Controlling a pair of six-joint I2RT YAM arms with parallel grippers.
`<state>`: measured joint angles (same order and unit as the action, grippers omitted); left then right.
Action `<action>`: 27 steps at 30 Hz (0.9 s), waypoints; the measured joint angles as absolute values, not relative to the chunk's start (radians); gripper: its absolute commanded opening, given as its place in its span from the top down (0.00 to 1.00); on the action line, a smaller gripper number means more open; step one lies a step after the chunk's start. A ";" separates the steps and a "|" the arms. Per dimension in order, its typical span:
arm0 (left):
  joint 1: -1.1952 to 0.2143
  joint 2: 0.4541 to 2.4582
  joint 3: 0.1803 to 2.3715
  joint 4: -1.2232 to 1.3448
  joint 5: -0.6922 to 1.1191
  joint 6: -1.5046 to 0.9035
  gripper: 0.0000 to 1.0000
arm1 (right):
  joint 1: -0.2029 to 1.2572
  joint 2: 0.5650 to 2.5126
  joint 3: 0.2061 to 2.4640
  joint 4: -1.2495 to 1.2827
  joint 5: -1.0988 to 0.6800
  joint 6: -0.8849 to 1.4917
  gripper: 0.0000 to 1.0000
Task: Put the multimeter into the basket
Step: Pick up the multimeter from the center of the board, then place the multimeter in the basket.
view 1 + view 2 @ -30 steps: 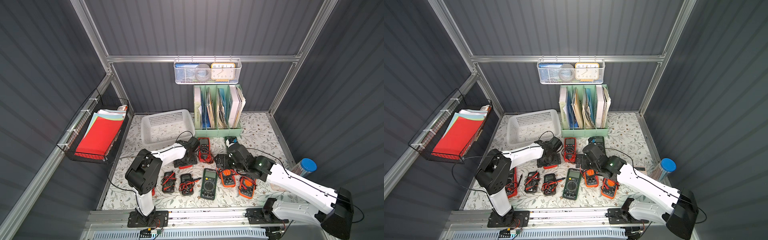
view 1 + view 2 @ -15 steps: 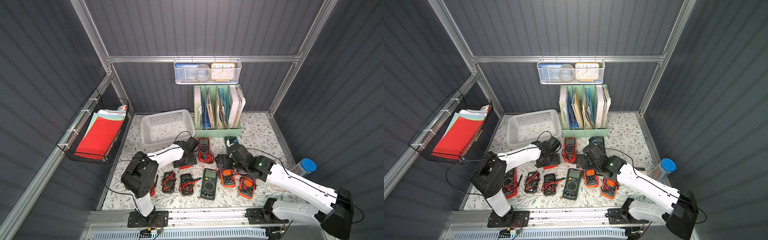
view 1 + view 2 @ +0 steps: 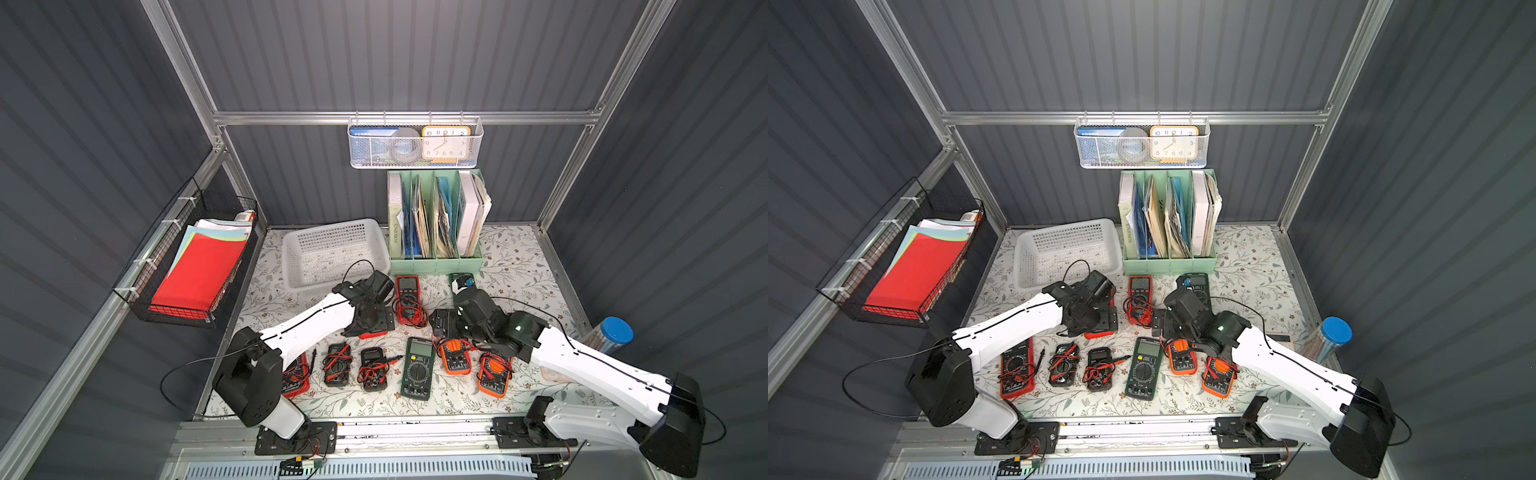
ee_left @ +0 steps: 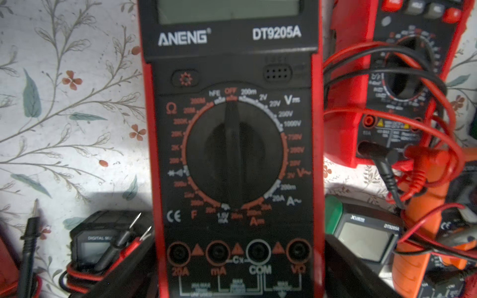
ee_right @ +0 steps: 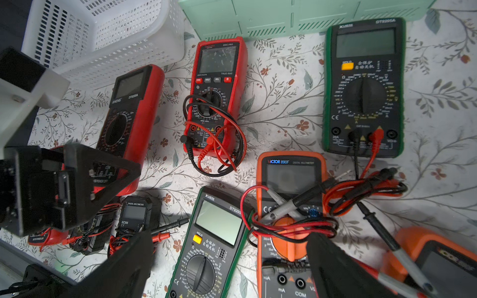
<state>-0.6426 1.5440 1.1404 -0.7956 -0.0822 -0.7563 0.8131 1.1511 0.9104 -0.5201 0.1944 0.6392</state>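
Left pincer (image 4: 240,242): raised a little over the worktop (image 4: 64,103), jaws wide, astride the jack end of the multimeter (image 4: 232,144), the red-cased ANENG. The fingers (image 4: 121,273) sit one on each flank of the casing. Pressing on it or just off it: cannot tell. The meter is face up.

Close around the pincer:
- Small black meter (image 4: 103,245) just beside one finger, its bare probe tips (image 4: 140,219) nearly at that finger.
- Green meter (image 4: 361,232) near the opposite finger.
- Red meter with coiled leads (image 4: 402,90) on the pincer's right, just beside the ANENG, with loops bulging toward it.

Farther out: the basket (image 3: 332,239) lies ahead of the pincer, past the meter's display end and a little left. It looks empty in both top views.

Right pincer (image 5: 229,240): hangs spread wide over the green and orange meters, holding nothing.

How to do it well (judgement):
- The grip should be square on the red flanks, with no lead or probe caught between pad and casing.
- With a hold at the jack end, the long display end may droop. The grip needs to be firm.
- Watch that the neighbour's loops do not ride up with it.
- Carry forward with the display end clear above the basket's near rim. Lower inside, then let go.
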 measured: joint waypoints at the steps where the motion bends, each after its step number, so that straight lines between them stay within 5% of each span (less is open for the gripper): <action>1: -0.645 1.538 1.140 -0.801 -0.080 -0.756 0.99 | 0.813 1.153 0.910 -0.520 0.194 0.640 0.01; 15: -0.715 1.390 1.215 -0.946 -0.035 -0.749 1.00 | 0.811 1.182 0.926 -0.517 0.194 0.639 0.01; 27: -0.692 1.483 1.573 -1.006 -0.142 -0.667 1.00 | 0.807 1.188 0.950 -0.516 0.183 0.638 0.01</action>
